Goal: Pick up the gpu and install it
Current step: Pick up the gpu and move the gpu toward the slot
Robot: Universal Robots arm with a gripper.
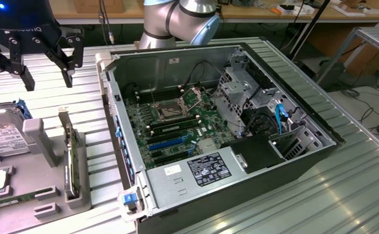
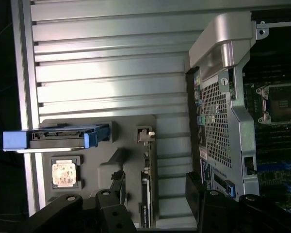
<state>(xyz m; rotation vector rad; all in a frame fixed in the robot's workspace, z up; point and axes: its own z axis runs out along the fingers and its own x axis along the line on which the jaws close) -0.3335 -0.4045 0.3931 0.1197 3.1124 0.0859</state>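
exterior view: slim flat gpu

Bright even light, glare on the ribbed table; computer case interior shadowed

Computer case lies on the bench, centre to the exterior view's right, with the motherboard inside it. Holder sits on the bench at the exterior view's left, just beside the case. In the holder, the gpu stands on edge in the slot nearest the case, with the hard drive further left. End effector hangs above the bench beyond the holder's far end, apart from the gpu.
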